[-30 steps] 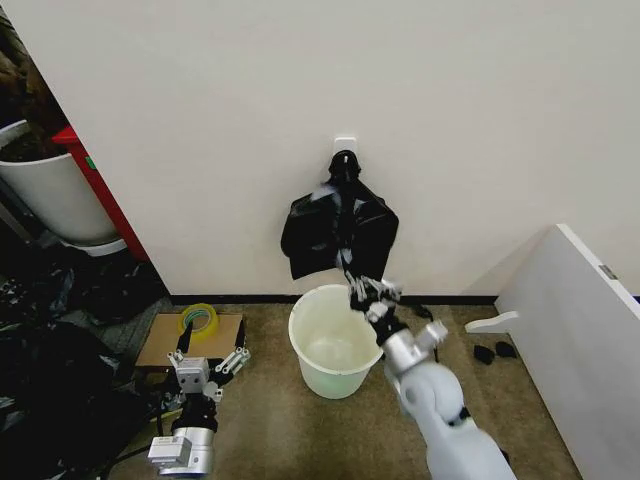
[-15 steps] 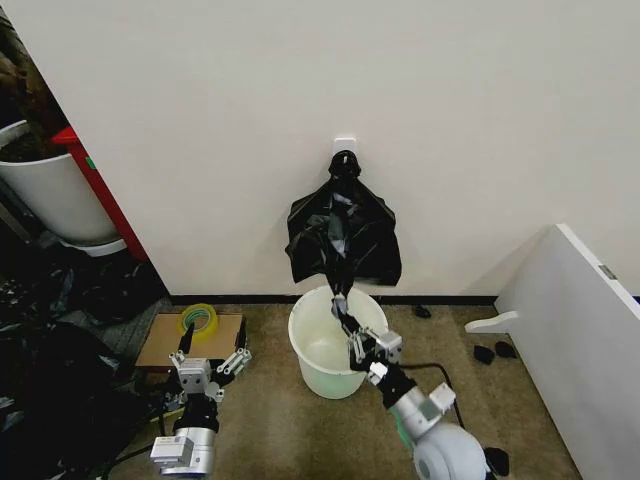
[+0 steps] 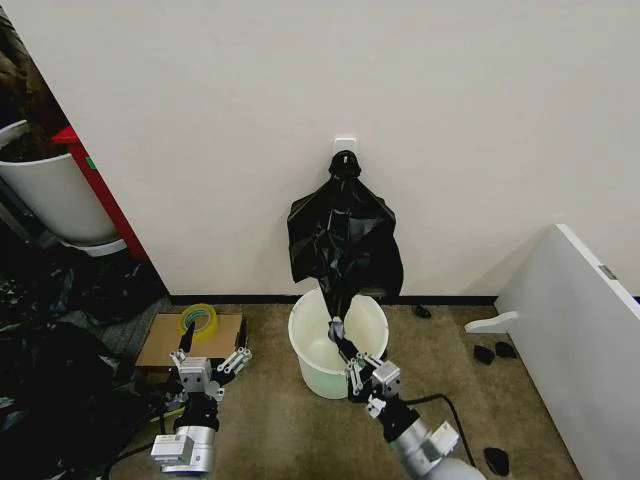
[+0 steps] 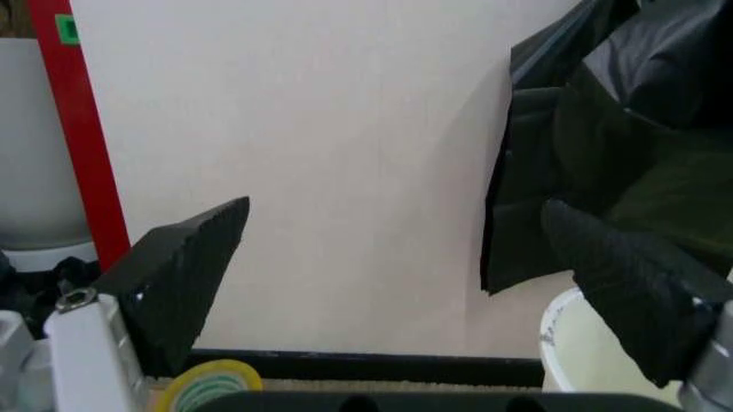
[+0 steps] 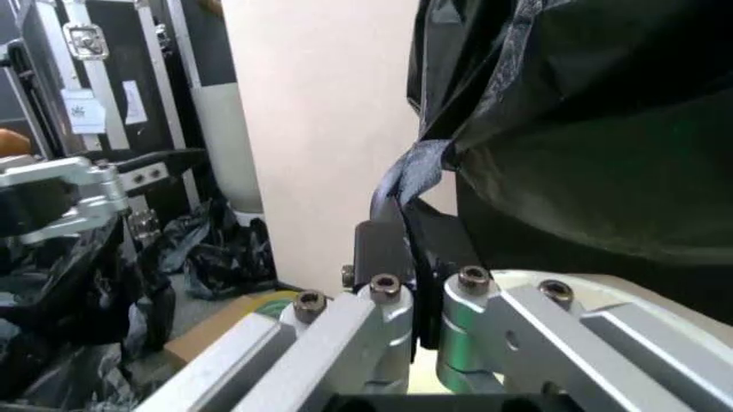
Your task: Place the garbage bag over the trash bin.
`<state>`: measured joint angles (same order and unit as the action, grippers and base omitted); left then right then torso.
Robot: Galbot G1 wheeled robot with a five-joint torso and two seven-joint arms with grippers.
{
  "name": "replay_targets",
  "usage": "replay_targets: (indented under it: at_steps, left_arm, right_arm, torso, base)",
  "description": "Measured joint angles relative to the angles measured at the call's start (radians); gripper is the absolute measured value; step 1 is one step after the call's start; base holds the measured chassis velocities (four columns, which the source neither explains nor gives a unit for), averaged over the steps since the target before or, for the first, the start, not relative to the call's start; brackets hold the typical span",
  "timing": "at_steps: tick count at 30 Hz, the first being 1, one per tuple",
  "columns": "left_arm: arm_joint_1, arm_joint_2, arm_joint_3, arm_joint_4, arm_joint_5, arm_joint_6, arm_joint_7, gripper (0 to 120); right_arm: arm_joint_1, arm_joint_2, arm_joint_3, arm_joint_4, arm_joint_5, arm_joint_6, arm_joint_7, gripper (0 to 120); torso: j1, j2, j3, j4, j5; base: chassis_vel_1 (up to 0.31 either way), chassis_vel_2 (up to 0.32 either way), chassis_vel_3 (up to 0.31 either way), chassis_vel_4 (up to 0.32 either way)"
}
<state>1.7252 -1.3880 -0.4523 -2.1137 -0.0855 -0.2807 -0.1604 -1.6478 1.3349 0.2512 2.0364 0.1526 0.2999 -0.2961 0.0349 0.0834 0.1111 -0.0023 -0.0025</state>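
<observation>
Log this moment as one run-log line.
right gripper: shut on thin black plastic garbage bag | over round cream-white trash bin | left gripper: open, idle

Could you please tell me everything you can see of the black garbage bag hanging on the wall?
The thin, glossy, crinkled black plastic garbage bag hangs from a small white wall hook, bunched to a point at the top and spreading wider below. Its lower end narrows into a stretched strip, pulled down over the round cream-white plastic trash bin and pinched in the shut right gripper. The open left gripper sits apart, low by the cardboard box.
</observation>
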Motion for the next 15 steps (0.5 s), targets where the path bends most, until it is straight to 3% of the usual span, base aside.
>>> replay_targets:
  at_steps: [15]
  left_arm:
    - [-0.006,-0.003,0.002,0.006,0.002,0.001,-0.002,100]
  right_arm:
    - [-0.077,-0.003,-0.013,0.015,-0.082,0.078,0.0,0]
  torso:
    - [0.0,0.0,0.0,0.0,0.0]
  base:
    - [0.0,0.0,0.0,0.0]
